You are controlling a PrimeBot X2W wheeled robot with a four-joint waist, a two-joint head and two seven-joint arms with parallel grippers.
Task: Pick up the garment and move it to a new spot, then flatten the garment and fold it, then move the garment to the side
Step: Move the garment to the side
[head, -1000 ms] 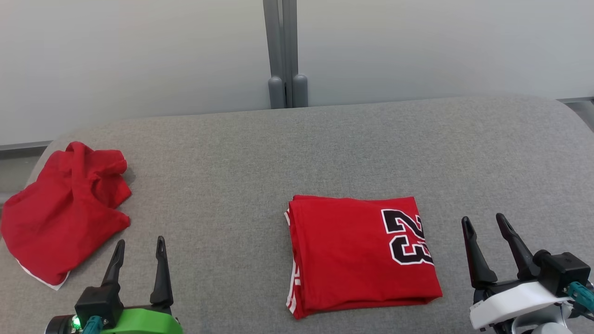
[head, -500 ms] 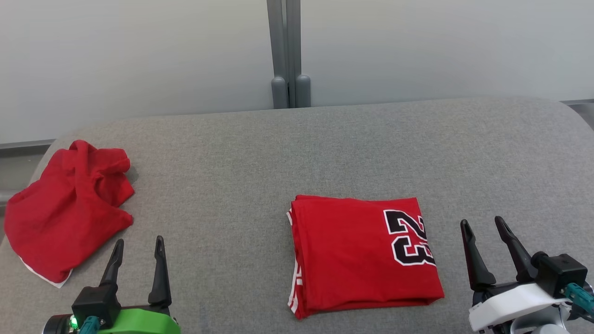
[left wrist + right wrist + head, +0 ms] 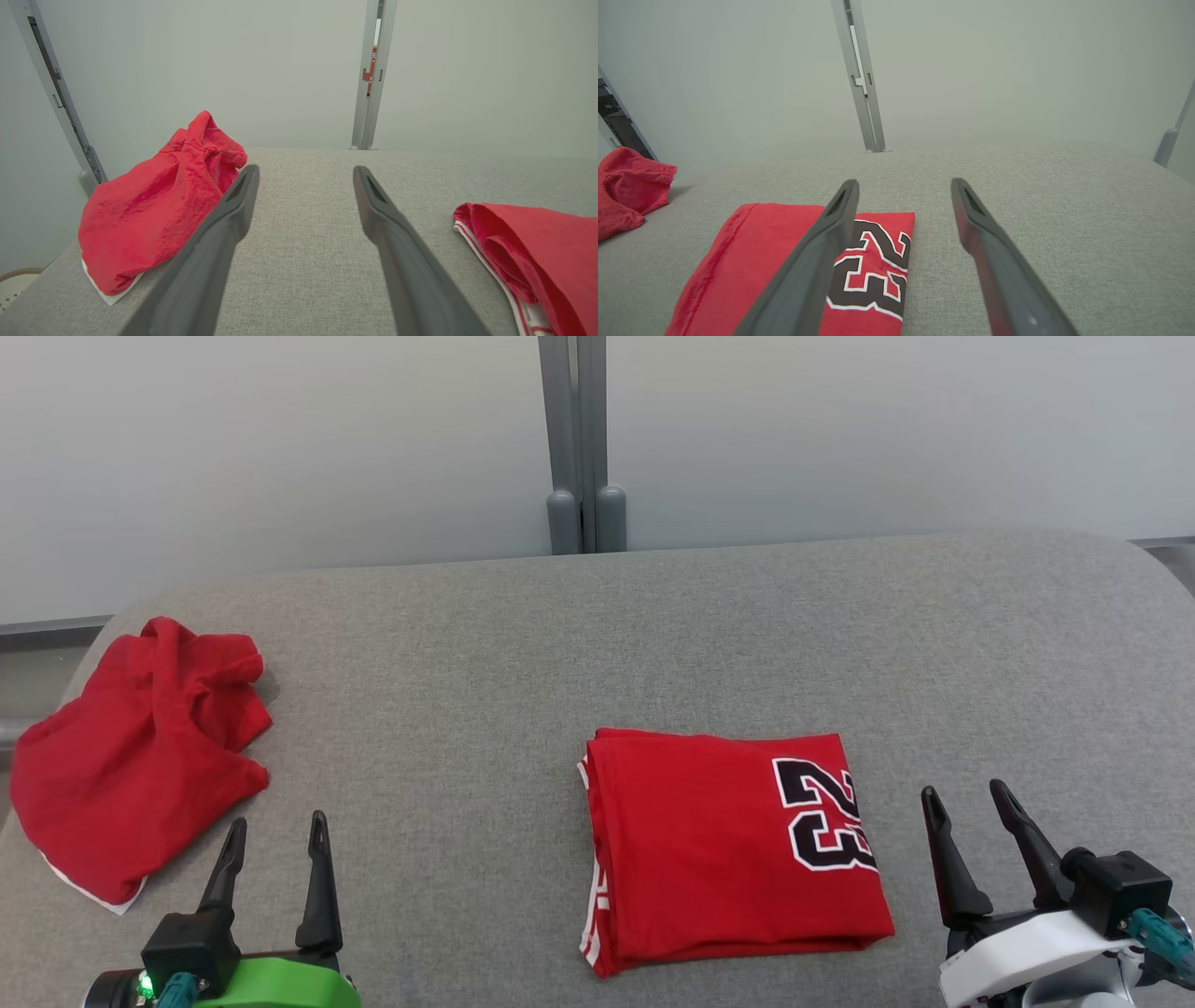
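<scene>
A red jersey with a black "23" (image 3: 728, 845) (image 3: 784, 266) lies neatly folded on the grey padded surface (image 3: 523, 644), right of centre. A second red garment (image 3: 135, 751) (image 3: 154, 210) sits crumpled at the left edge. My left gripper (image 3: 277, 824) (image 3: 303, 170) stands open at the lower left, just right of the crumpled garment and touching nothing. Open too, my right gripper (image 3: 963, 791) (image 3: 903, 184) hangs at the lower right, just right of the folded jersey, with nothing between its fingers.
A pale wall with a grey vertical post (image 3: 579, 443) rises behind the surface. The surface's left edge runs under the crumpled garment, with a woven item (image 3: 16, 280) on the floor below. Bare grey fabric stretches between the two garments and behind them.
Both grippers have barely moved. The head camera shifted a little. Neither garment moved.
</scene>
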